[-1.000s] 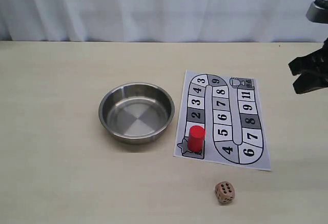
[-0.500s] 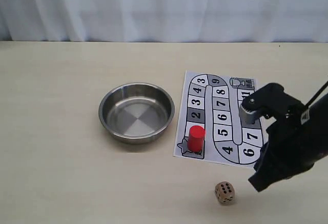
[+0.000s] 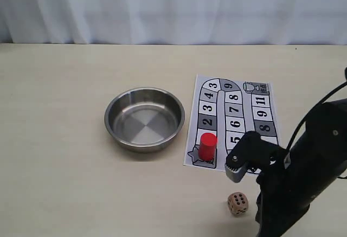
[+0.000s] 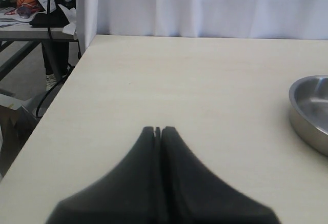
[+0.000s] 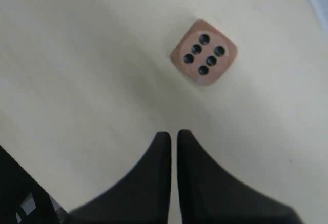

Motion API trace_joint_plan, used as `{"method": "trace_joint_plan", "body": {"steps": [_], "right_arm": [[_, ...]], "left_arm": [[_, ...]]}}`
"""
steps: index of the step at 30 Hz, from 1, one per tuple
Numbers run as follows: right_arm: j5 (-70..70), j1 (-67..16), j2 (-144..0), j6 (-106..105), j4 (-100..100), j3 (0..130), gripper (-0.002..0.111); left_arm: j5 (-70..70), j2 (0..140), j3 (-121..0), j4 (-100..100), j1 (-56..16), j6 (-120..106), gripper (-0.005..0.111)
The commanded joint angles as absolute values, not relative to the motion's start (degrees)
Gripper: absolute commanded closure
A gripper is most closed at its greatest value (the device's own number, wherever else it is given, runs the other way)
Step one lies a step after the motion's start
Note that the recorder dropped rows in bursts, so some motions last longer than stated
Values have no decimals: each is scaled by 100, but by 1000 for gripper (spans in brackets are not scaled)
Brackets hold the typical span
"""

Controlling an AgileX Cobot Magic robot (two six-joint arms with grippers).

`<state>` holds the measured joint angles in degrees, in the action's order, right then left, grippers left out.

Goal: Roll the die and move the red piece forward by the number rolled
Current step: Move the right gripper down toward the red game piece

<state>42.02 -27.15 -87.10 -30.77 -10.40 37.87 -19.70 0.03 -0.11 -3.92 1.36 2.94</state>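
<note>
The die (image 3: 237, 203) lies on the table in front of the board, and in the right wrist view the die (image 5: 204, 53) shows six pips upward. My right gripper (image 5: 173, 133) hovers just short of it, shut with only a thin slit between the fingers and nothing held. Its black arm (image 3: 295, 177) fills the front right corner of the exterior view. The red piece (image 3: 207, 146) stands upright on the star start square, just below square 2. My left gripper (image 4: 158, 129) is shut and empty over bare table; it does not show in the exterior view.
The numbered paper board (image 3: 234, 126) lies right of centre, partly covered by the right arm. A steel bowl (image 3: 144, 119) sits empty left of it; the bowl's rim (image 4: 307, 106) shows in the left wrist view. The table's edge (image 4: 56, 101) is beside the left gripper.
The right arm swung from the upper right edge down across the board to the front right, ending right beside the die. Die, red piece and bowl have not moved.
</note>
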Motion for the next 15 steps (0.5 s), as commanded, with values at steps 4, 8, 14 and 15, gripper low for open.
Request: {"method": "trace_joint_plan", "body": {"steps": [4,8,14,15], "right_arm": [[4067,-2764,-9199,-3133,-978,3757,104],[3751,-2764,-9359,-3133,-977,3757,104],[3585,-2764,-9494,-2932,-977,3769,104],[3585,-2764,-9524,-2920,-977,3769,104]], "left_arm": [[-1901,0,0,-389,136,326,107],[-1901,0,0,-389,136,326,107],[-1901,0,0,-389,136,326,107],[-1901,0,0,-389,136,326,107]]}}
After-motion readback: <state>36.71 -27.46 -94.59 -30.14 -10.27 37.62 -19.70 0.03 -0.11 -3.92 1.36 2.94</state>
